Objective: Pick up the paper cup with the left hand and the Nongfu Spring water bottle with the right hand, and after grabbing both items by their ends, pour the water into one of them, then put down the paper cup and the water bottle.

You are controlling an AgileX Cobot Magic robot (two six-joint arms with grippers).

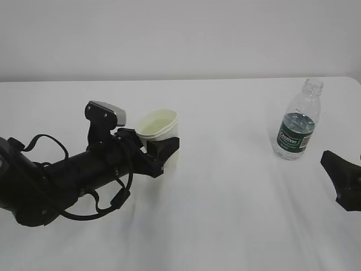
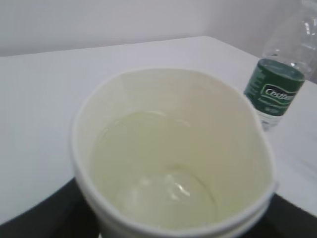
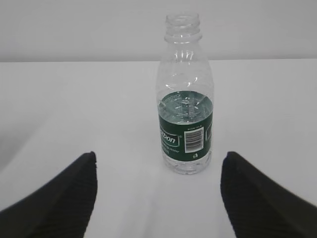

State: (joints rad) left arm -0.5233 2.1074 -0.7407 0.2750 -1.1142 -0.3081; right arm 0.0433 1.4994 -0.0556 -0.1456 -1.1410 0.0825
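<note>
Left pincer grips paper cup; right pincer gapes empty before upright bottle.

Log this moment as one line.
left hand: around paper cup | cup: holds water | right hand: open, short of water bottle | bottle: upright, capless

Materials and finishes — desk items and claws

Paper cup: matt white paper, rolled rim, smooth cream lining. Bottle: clear glossy ribbed plastic, dark green printed label band. Desk: smooth matt white surface. Left claw: matt black plastic, grey satin module. Right claw: black fingers — finely ribbed, rubbery-looking pads.
</note>
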